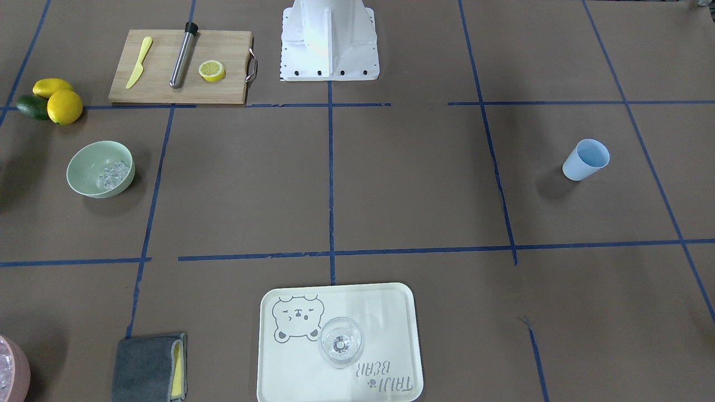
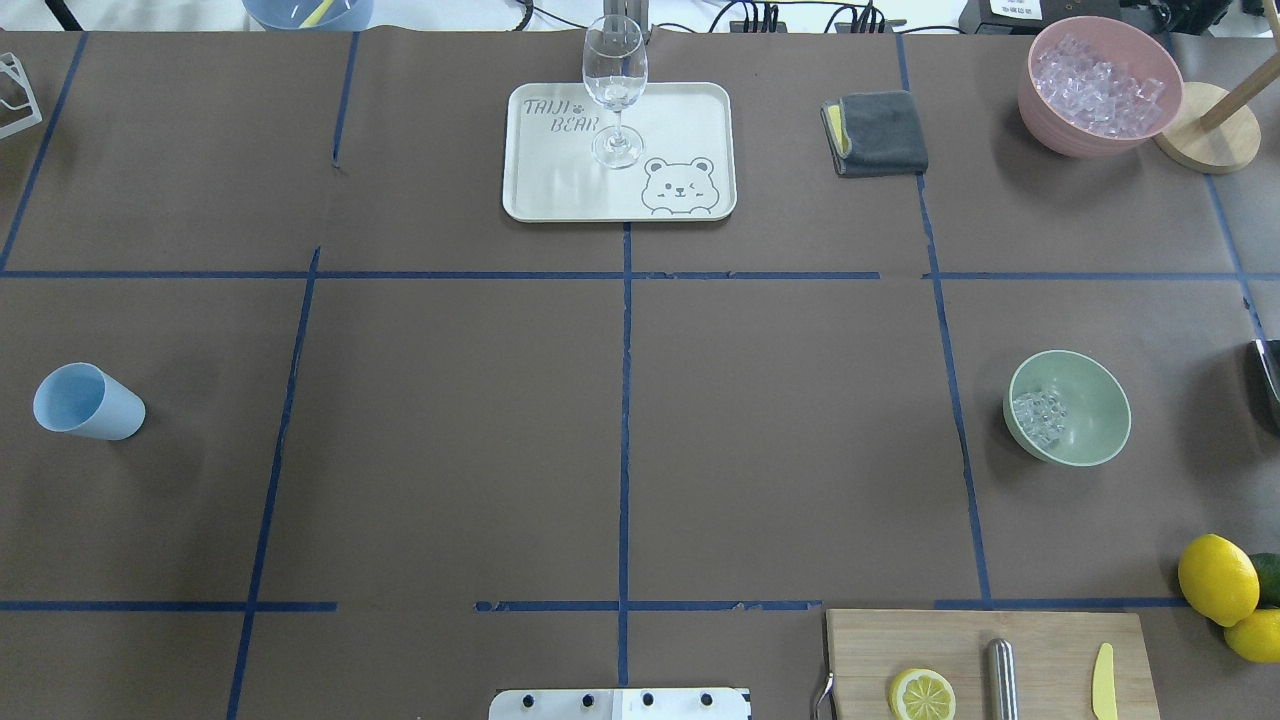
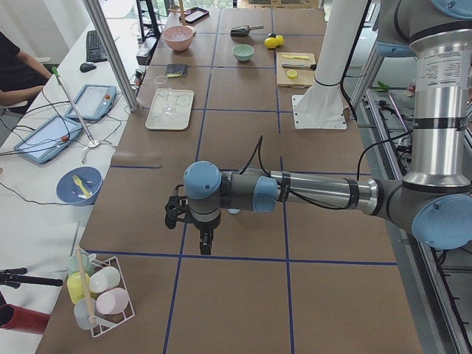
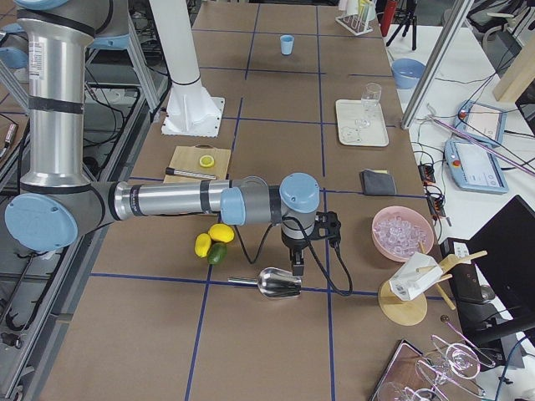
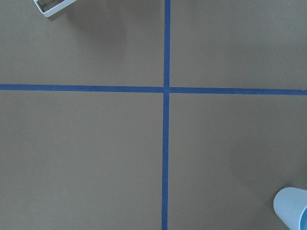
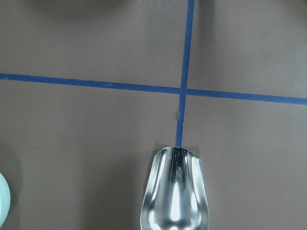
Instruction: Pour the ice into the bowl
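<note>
The mint-green bowl point(image 1: 100, 169) stands on the brown table, on the robot's right in the overhead view point(image 2: 1067, 407). A small heap of clear ice point(image 1: 113, 174) lies inside it point(image 2: 1040, 415). My right gripper point(image 4: 298, 264) hangs just above an empty metal scoop point(image 4: 276, 282) that lies on the table point(image 6: 175, 191); I cannot tell whether it is open or shut. My left gripper point(image 3: 204, 242) hangs over the table near a pale blue cup point(image 2: 88, 402), and I cannot tell its state. No fingers show in either wrist view.
A pink bowl of clear cubes point(image 2: 1098, 85) stands at the far right corner beside a grey cloth point(image 2: 878, 132). A cream tray point(image 2: 560, 180) holds a wine glass point(image 2: 614, 90). A cutting board point(image 1: 162, 78) with lemon half, muddler and knife sits near lemons point(image 1: 64, 106).
</note>
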